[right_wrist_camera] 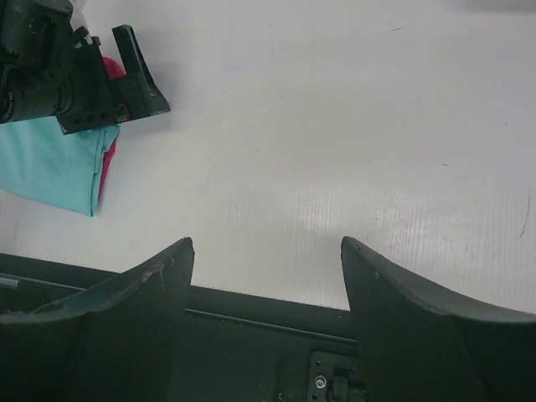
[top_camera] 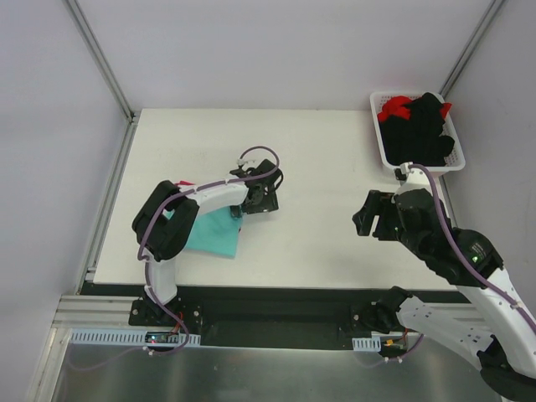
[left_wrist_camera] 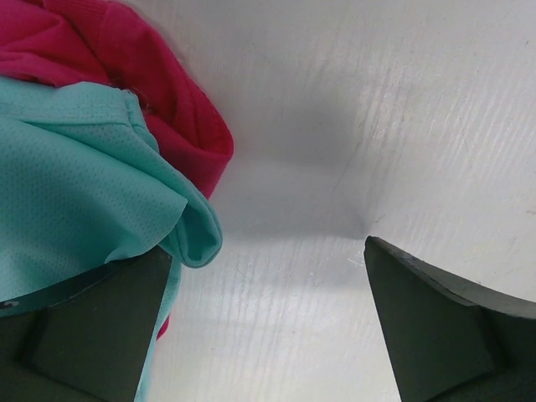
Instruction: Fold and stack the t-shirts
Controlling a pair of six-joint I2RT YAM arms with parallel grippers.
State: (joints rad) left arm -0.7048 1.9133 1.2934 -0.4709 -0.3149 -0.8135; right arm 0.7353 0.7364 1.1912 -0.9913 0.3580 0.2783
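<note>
A folded teal t-shirt lies at the table's front left, partly under my left arm. It rests on a magenta-pink t-shirt, whose edge shows past the teal fold. My left gripper hangs just right of the pile, open, with mostly bare table between its fingers. The teal edge lies against its left finger. My right gripper is open and empty over the front right of the table, far from the shirts. In its view the teal shirt sits at the far left.
A white basket at the back right holds black garments and a red one. The white table has metal frame rails along its left and right sides. The black mounting bar runs along the near edge.
</note>
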